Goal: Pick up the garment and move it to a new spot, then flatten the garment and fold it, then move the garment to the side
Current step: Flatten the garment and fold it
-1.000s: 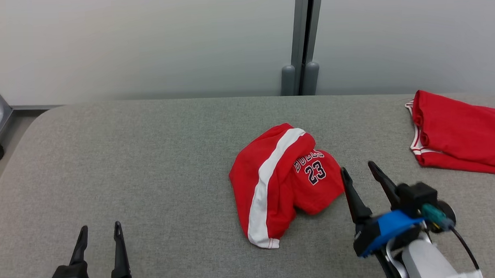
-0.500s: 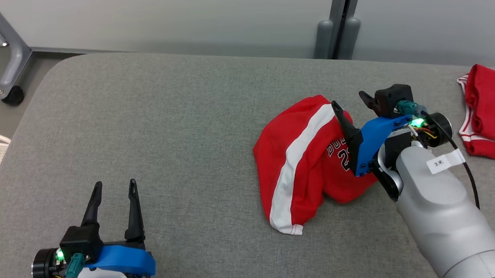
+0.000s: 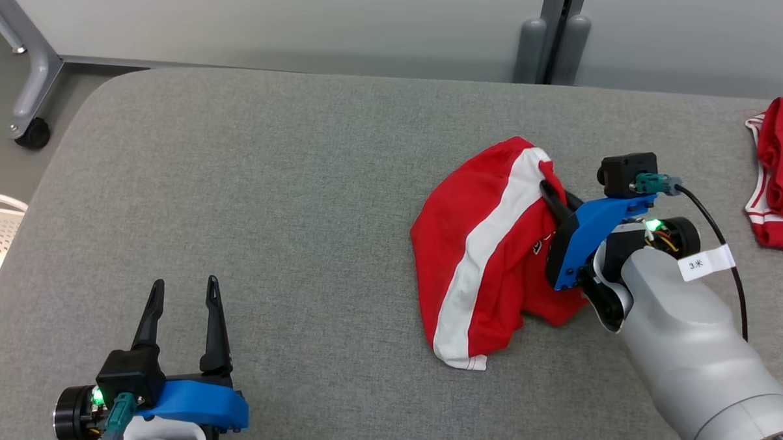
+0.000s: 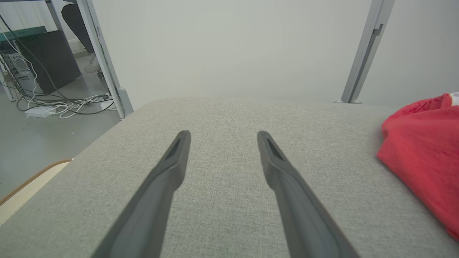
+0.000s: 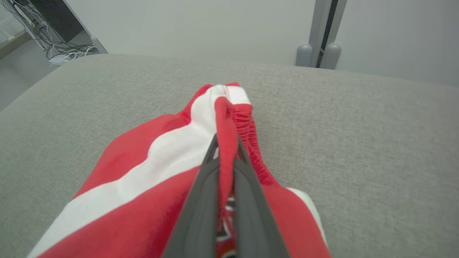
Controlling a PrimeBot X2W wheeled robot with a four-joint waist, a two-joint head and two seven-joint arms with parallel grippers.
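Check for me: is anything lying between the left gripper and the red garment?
Nothing visible. Only bare grey padded surface lies between the open left gripper and the garment. The right gripper is shut on a raised fold of it.

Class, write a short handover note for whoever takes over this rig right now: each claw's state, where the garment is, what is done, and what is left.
Claws: the right claw is shut on a raised fold of the shorts, beside the gathered edge. The left claw is open and empty, over the table, well apart from the shorts.
Things: the shorts lie crumpled on the table, right of the middle. A second red garment lies at the table's right edge.
Done: the grasp.
Left: lift and move the shorts to a new spot, flatten, fold, move aside.
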